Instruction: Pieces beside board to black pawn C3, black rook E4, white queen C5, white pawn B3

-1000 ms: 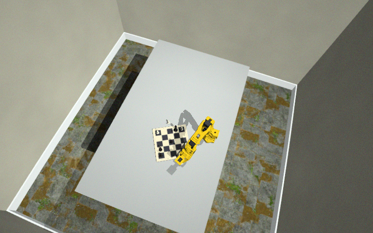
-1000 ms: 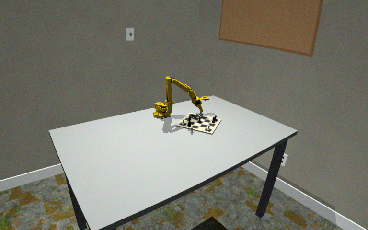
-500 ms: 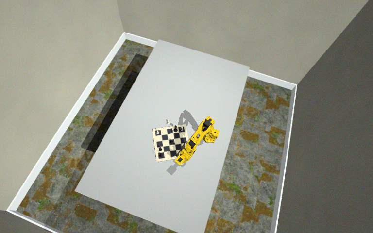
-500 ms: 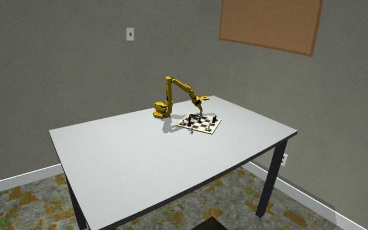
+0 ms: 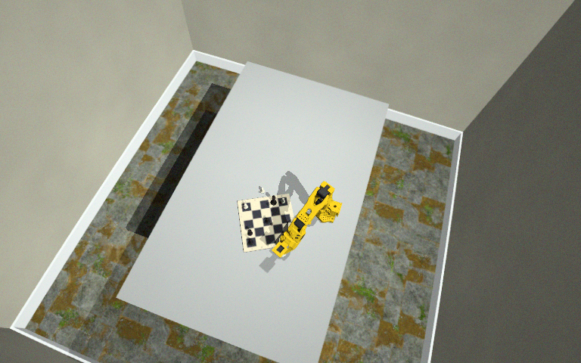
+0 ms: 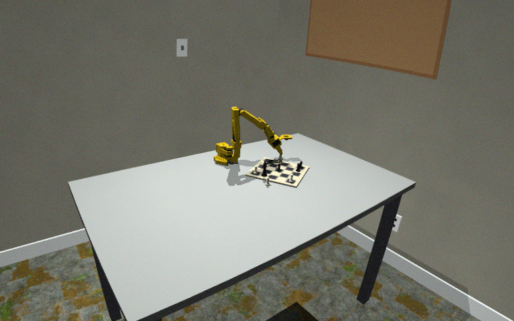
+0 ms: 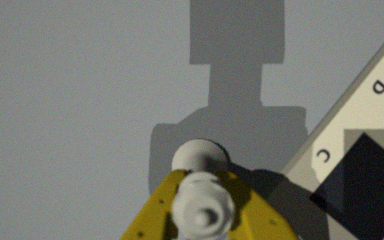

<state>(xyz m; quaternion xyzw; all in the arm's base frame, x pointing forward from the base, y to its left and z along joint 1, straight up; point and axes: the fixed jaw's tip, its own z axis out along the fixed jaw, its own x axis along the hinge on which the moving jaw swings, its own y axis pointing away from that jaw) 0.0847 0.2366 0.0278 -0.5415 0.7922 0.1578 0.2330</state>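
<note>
My gripper (image 6: 280, 153) (image 7: 202, 176) is shut on the white queen (image 6: 280, 158) (image 7: 202, 212), which stands upright on the table beside the board's edge near the letter C. The chessboard (image 5: 241, 226) (image 6: 296, 184) lies flat. A black pawn (image 5: 267, 220) (image 6: 278, 167) stands on its middle square, C3. A black piece (image 5: 250, 232) (image 6: 298, 168), seemingly the rook, stands one square in from a corner, on E4. The white pawn (image 5: 261, 189) (image 6: 267, 182) stands off the board, past the opposite edge from my gripper. C5 is partly shaded and B3 shows no piece.
A tall black piece (image 5: 273, 200) (image 6: 264, 169) and a white piece (image 5: 282, 200) (image 6: 255, 170) stand close together at one corner. Another white piece (image 5: 245, 206) (image 6: 291, 178) and a black piece (image 5: 250, 241) (image 6: 300, 164) stand at two other corners.
</note>
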